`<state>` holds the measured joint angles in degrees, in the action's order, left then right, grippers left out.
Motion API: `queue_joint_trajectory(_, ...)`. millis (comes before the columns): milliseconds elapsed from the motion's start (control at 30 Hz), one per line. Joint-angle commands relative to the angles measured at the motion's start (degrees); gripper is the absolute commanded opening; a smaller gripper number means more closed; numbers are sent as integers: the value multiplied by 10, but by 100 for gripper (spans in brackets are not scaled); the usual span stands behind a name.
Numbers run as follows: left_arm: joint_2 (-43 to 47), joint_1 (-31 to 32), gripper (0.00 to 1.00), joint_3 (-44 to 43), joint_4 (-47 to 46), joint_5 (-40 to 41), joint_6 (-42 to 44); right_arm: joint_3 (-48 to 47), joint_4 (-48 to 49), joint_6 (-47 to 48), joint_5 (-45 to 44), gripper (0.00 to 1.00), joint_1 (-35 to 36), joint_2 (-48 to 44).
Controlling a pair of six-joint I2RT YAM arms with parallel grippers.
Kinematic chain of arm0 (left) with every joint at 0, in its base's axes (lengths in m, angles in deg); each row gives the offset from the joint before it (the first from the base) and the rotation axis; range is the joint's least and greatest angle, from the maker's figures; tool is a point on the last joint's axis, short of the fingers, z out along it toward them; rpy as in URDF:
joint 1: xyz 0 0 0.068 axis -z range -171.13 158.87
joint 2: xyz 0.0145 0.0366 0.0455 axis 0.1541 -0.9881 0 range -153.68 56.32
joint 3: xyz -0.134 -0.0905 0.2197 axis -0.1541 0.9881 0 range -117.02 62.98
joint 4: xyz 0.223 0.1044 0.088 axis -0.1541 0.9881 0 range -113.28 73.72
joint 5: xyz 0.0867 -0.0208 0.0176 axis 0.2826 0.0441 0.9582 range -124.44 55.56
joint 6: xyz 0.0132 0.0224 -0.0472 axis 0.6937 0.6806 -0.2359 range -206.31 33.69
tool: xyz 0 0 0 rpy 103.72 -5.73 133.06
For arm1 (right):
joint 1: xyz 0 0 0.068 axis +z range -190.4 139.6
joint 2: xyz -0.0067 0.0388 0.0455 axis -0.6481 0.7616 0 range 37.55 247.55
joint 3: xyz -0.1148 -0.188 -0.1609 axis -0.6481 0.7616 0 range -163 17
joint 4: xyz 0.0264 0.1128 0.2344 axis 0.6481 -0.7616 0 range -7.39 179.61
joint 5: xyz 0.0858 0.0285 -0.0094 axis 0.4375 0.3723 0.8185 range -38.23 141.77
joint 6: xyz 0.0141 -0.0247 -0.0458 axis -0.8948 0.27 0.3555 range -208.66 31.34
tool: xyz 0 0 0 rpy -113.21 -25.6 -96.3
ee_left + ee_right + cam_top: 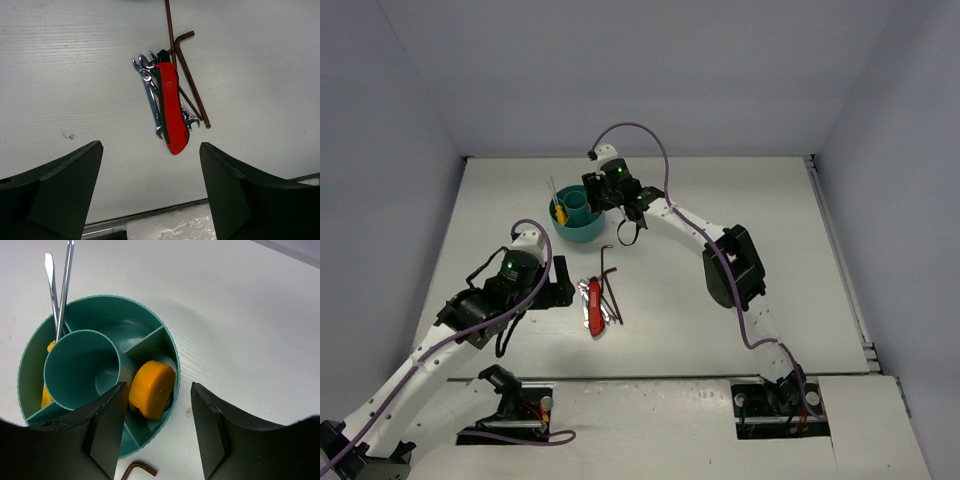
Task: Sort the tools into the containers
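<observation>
The round teal organiser [563, 228] stands at the back of the table. In the right wrist view its rim [169, 338] shows, with two orange-yellow-handled screwdrivers [61, 295] leaning in a left compartment and the yellow tape measure [151, 388] lying in a right compartment. My right gripper [601, 196] [158, 407] is open just above the tape measure, not gripping it. The red-handled tool [592, 309] [170, 102] lies on silver wrenches [150, 97] beside dark hex keys [608, 268] [192, 80]. My left gripper [561, 286] [150, 150] is open and empty, just left of the pile.
One hex key's bent end [138, 470] lies just outside the organiser's near rim. White walls close the back and both sides. The table's front edge [150, 217] runs along the bottom of the left wrist view.
</observation>
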<state>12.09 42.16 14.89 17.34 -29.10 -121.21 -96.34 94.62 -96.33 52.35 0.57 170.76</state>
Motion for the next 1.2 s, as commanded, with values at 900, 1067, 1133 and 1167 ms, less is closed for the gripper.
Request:
queue_joint_trajectory(900, -509, 27, 64, -234, 22, -68, -94, 595, -22, -145, -22, 60, -4, -649)
queue_joint_trajectory(1067, -541, 27, 58, -238, 29, -59, -99, 634, -41, -144, -14, 61, -16, -710)
queue_joint_trajectory(1133, -544, 28, 57, -234, 36, -40, -100, 650, -44, -145, -10, 61, -19, -731)
queue_joint_trajectory(1167, -544, 28, 57, -232, 38, -31, -101, 655, -45, -146, -10, 61, -19, -736)
